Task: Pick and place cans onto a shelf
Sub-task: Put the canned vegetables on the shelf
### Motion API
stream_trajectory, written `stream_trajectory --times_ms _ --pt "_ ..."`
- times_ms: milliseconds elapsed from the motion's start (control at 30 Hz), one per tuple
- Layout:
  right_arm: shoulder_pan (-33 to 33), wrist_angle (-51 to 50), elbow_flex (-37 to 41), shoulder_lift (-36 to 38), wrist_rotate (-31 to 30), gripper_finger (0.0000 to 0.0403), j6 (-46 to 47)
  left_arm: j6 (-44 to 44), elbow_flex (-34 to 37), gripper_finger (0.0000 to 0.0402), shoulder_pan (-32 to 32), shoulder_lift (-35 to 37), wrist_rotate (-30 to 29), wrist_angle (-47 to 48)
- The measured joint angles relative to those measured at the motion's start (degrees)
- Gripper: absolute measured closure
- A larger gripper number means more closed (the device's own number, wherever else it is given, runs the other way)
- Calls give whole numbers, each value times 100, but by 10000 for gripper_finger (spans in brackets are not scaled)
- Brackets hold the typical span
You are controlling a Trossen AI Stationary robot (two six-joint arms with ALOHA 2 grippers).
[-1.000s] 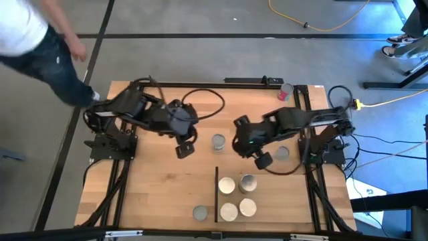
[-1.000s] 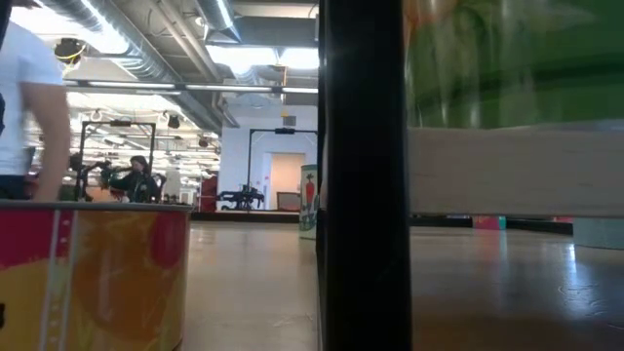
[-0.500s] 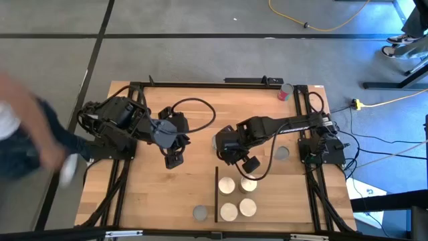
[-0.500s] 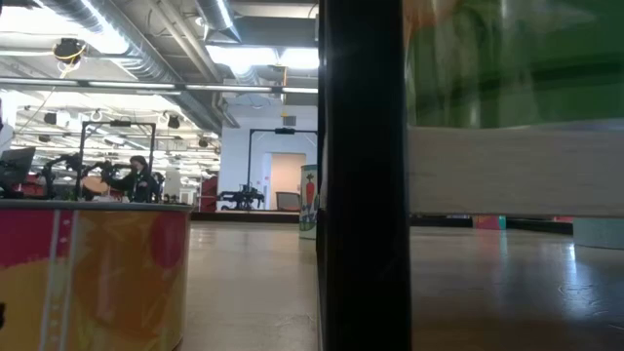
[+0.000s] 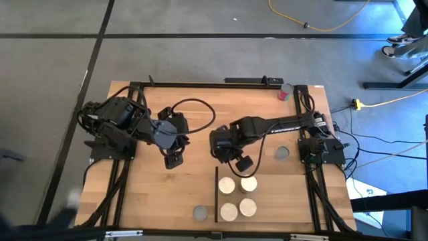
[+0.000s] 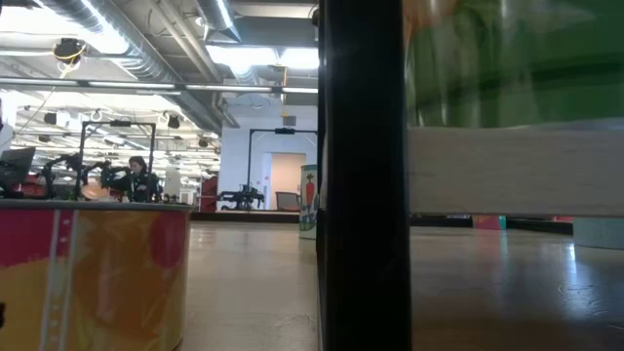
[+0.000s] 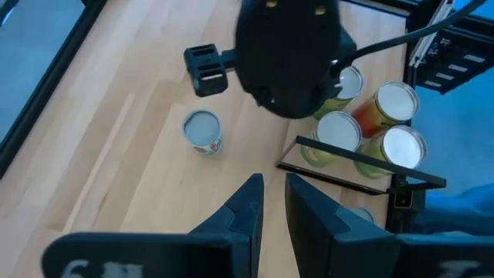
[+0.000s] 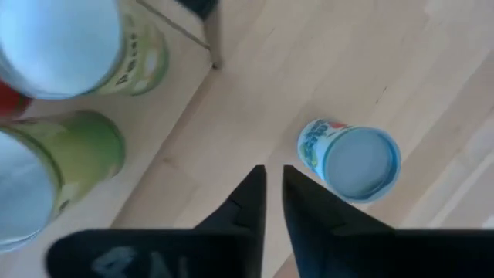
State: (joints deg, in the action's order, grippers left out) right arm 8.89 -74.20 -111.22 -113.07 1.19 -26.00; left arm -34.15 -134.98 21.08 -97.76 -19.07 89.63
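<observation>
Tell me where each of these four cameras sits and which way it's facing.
High: above the table, facing straight down; shows both arms, left gripper and right gripper.
Low: tabletop height, facing level into the room past a red-orange can; no arm shows.
Left wrist: on left arm, facing past its fingers toward the right arm.
Right wrist: on right arm, facing down past its fingers onto a grey-topped can.
Shared: high and left wrist both show four cans beside the black strip.
</observation>
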Motion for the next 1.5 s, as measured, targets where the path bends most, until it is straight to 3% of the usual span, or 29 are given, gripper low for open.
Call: stream_trajectory --times_ms 167,400,800,1167,1367,1500 --pt "-99 156 0 -119 -1 319 -517 2 0 352 0 0 0 12" --pt "-336 160 0 -435 2 313 -1343 2 0 352 0 -2 0 39" --pt "-839 152 2 -1060 0 312 -1373 22 0 352 0 -2 2 39" --pt "-1001 238 2 -1198 74 312 -1373 22 0 352 -7 -2 2 39" --pt "-1093 322 2 -1208 633 312 -1586 22 0 352 -7 -2 2 39" --pt "-1106 340 2 -1249 645 312 -1650 20 0 352 -7 -2 2 39"
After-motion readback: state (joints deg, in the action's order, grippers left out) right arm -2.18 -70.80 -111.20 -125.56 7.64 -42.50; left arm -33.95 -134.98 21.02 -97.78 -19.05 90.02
